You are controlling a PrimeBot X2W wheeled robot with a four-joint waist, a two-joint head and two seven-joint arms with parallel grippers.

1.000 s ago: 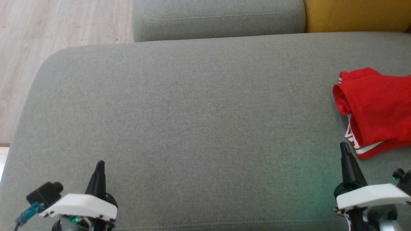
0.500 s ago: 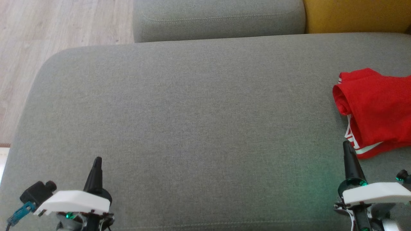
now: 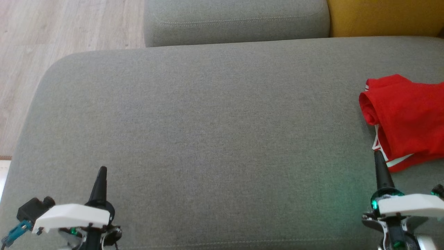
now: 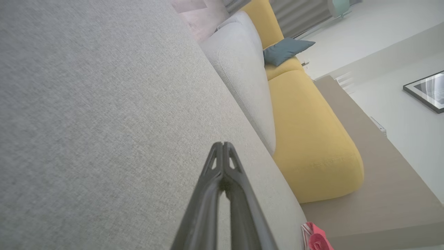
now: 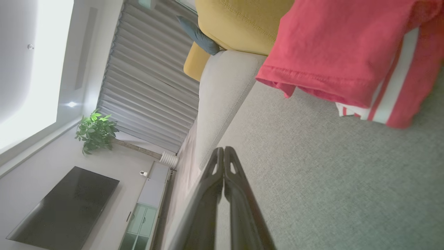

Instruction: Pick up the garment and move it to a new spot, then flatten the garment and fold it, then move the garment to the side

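A red garment [image 3: 407, 118] with white stripes lies folded at the right edge of the grey sofa seat [image 3: 208, 132], partly cut off by the head view's right side. In the right wrist view the garment [image 5: 347, 59] spreads across the top right. A corner of the garment [image 4: 314, 238] peeks in at the bottom of the left wrist view. My right gripper [image 3: 378, 155] is shut and empty, its tip just short of the garment's striped hem. Down at the lower left my left gripper [image 3: 102, 170] is shut and empty, far from the garment.
A grey back cushion [image 3: 236, 21] runs along the far side, with a yellow cushion [image 3: 385, 15] beside it. Wooden floor [image 3: 52, 34] lies beyond the seat's left edge. In the right wrist view a plant [image 5: 95, 132] and a dark screen [image 5: 66, 205] stand across the room.
Both grippers have stayed near the bottom of the head view. The left one slid slightly left, the right one slightly right. The garment has not moved.
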